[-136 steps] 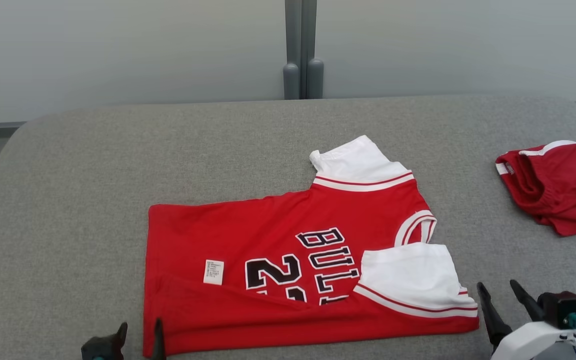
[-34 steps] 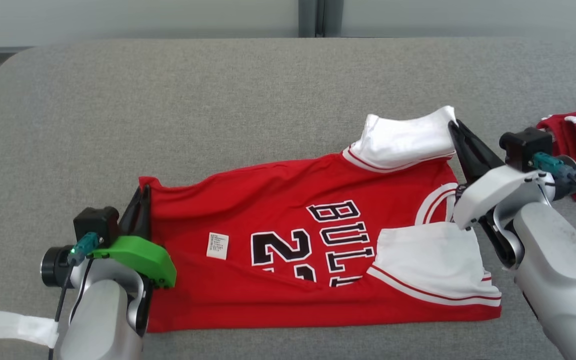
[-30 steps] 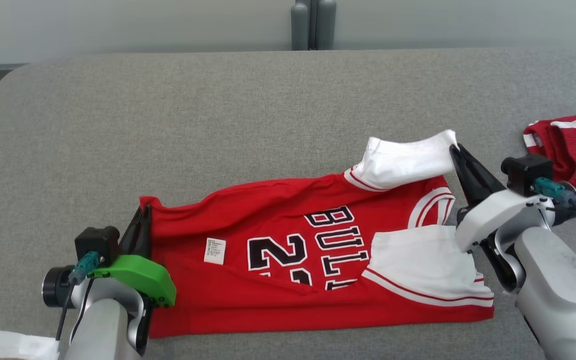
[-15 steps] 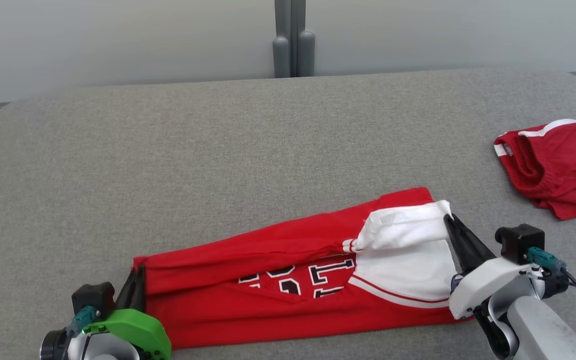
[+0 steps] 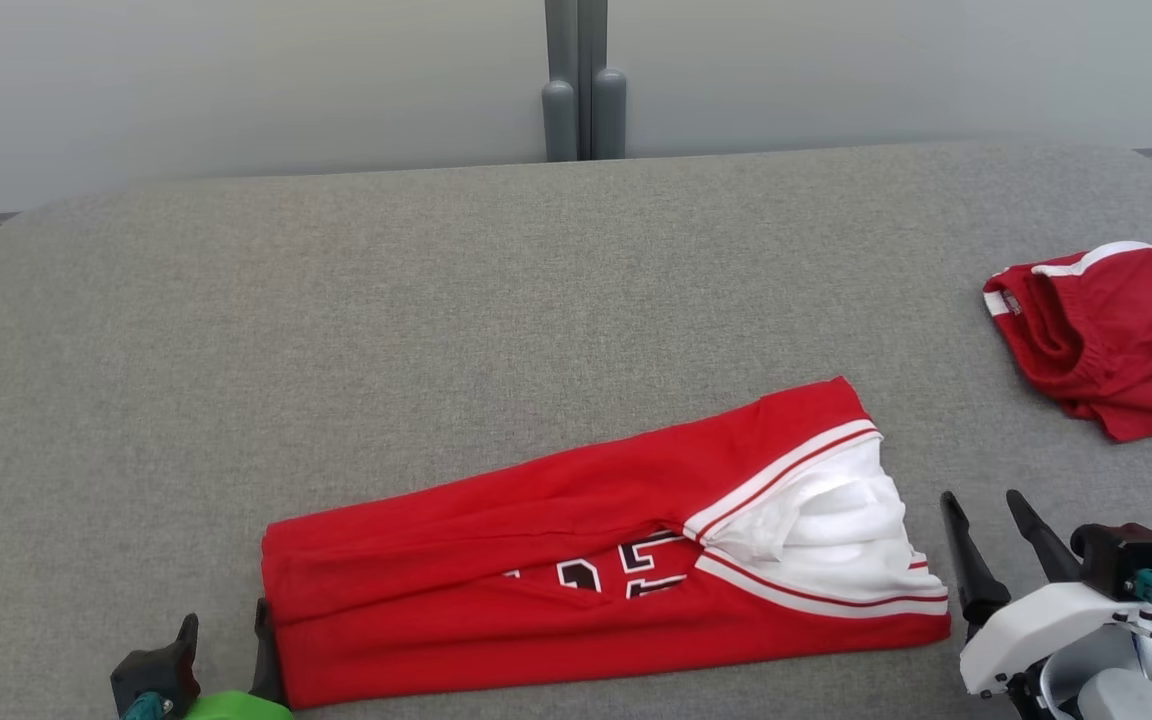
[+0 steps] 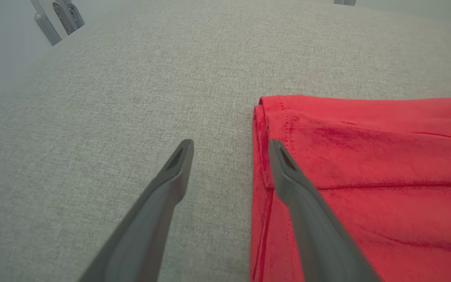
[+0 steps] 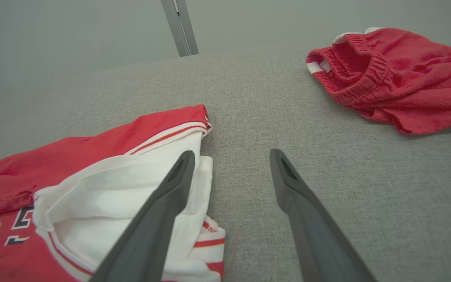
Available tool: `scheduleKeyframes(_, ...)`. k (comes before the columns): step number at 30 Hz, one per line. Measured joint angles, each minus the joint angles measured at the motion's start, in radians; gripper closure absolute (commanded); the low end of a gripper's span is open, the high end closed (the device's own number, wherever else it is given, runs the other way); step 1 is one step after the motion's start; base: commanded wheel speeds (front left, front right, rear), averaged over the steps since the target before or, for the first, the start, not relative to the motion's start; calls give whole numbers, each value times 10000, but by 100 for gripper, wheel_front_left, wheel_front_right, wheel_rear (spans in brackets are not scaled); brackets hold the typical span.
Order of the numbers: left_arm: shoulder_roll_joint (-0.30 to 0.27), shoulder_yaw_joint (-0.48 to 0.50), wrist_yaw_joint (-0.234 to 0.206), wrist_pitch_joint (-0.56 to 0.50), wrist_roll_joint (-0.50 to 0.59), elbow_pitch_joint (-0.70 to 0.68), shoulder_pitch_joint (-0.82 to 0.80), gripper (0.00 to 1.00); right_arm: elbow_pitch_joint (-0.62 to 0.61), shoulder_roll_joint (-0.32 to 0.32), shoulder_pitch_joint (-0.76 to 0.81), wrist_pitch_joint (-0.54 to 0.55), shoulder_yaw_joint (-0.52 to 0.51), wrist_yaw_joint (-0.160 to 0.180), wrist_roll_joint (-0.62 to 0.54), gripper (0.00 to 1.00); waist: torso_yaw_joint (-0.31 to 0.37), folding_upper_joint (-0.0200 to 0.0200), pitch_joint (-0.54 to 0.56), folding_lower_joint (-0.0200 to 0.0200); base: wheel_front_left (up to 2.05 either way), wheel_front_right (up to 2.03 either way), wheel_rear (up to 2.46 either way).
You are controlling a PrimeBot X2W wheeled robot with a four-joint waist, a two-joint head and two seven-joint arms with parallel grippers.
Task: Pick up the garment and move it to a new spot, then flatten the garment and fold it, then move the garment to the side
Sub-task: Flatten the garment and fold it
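The garment (image 5: 536, 500), a red jersey with white sleeves and black lettering, lies folded lengthwise on the grey padded table (image 5: 386, 320), near its front edge. My left gripper (image 5: 224, 625) stands open at the jersey's left end. In the left wrist view, one finger of the left gripper (image 6: 230, 143) hovers over the garment's (image 6: 366, 156) hem edge and the other over bare table. My right gripper (image 5: 981, 497) stands open just right of the white sleeve end. In the right wrist view the right gripper (image 7: 232, 153) is empty, with the garment (image 7: 92, 152) at its left finger.
A second red piece, shorts with an elastic waistband (image 5: 1106, 335), lies crumpled at the table's right edge and also appears as red shorts (image 7: 390, 70) beyond the right fingers. A grey post (image 5: 583, 100) stands behind the table against a pale wall.
Both grippers held the jersey's far edge, brought it over to the middle, then opened and let go. The jersey now lies with both long sides folded in toward the middle. The camera also shifted.
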State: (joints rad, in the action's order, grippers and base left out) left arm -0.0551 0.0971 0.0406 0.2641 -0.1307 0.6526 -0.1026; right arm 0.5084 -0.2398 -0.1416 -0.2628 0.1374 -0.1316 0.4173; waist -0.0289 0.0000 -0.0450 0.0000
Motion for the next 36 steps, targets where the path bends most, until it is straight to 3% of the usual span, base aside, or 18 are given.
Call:
scheduleKeyframes(5, 33, 109, -98, 0, 44, -322, 475, 0, -123, 58, 253, 2, -313, 4, -337, 0, -52, 0, 212, 0, 0, 0, 0)
scheduleKeyframes(21, 52, -629, -201, 0, -316, -606, 560, 0, 1095, 453, -1011, 2, 1651, 4, -439, 0, -518, 0, 361, 0, 0, 0, 0)
scheduleKeyframes(25, 52, -696, -201, 0, -349, -581, 557, 0, 1526, 184, -1545, 88, 2111, 4, -426, 0, -603, 0, 245, 0, 0, 0, 0)
scheduleKeyframes(29, 54, -769, -201, 0, -437, -514, 547, 0, 1476, -276, -2068, 901, 2949, 4, 251, 0, -661, 0, 165, 0, 0, 0, 0)
scheduleKeyframes(35, 52, -871, -188, -2, -447, -401, 532, 0, 255, -2036, -3174, 3081, 4598, 4, 1565, 0, -630, 0, 164, 0, 0, 0, 0)
scheduleKeyframes(36, 52, -871, -188, -2, -447, -401, 532, 0, 255, -2036, -3174, 3081, 4598, 4, 1565, 0, -630, 0, 164, 0, 0, 0, 0)
